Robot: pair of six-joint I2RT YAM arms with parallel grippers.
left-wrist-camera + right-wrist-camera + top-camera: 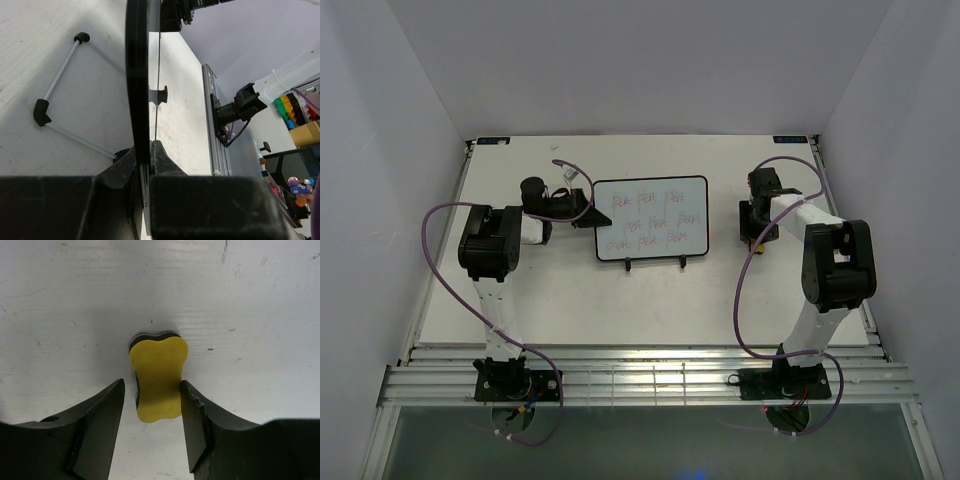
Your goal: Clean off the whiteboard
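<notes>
Clamping the whiteboard (651, 218) by its left edge in our left gripper (144, 148), we judge nothing erased yet; right of the whiteboard, our right gripper (152, 392) straddles the eraser (159, 371), jaws apart.

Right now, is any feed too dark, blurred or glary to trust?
Top external: even light, no glare; the whiteboard shows faint but visible red writing. Left wrist: its frame is close, edge-on and soft, and the left gripper is nearly black. Right wrist: the yellow eraser is sharp between the fingers of the right gripper; a soft shadow dims the table around it.
</notes>
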